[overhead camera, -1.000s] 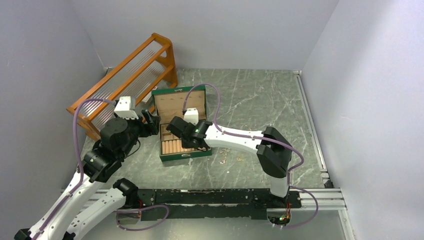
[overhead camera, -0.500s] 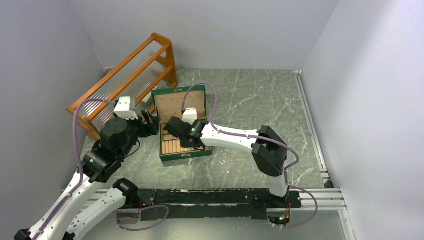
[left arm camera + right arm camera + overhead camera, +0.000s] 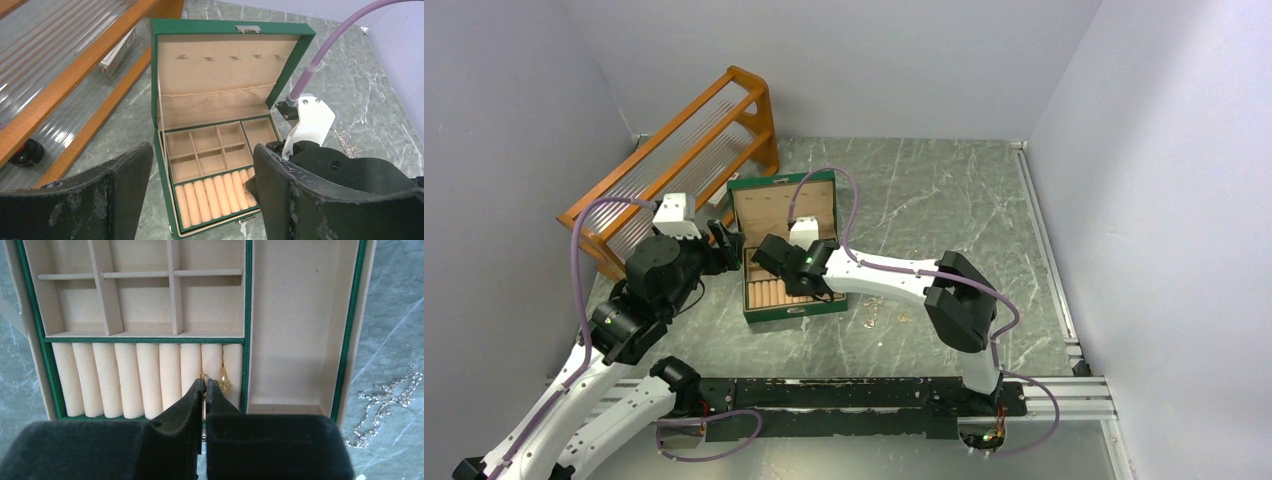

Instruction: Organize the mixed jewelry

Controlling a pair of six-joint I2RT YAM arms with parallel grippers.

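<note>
The green jewelry box stands open, with a beige lining, several small compartments at the back and a row of ring rolls at the front. My right gripper is shut on a thin gold ring over the right end of the rolls. A second gold piece with a clover charm sits in the last slot. Loose chains of the mixed jewelry lie on the table right of the box. My left gripper is open beside the box's left side, near the lid's hinge, with nothing between its fingers.
A wooden rack with clear shelves stands against the left wall, close behind the box. A small white carton lies on its lower shelf. My right arm's purple cable arcs over the box's right side. Grey walls enclose the marble table.
My right wrist has shifted slightly to the left over the box's ring rolls. The left arm has not moved.
</note>
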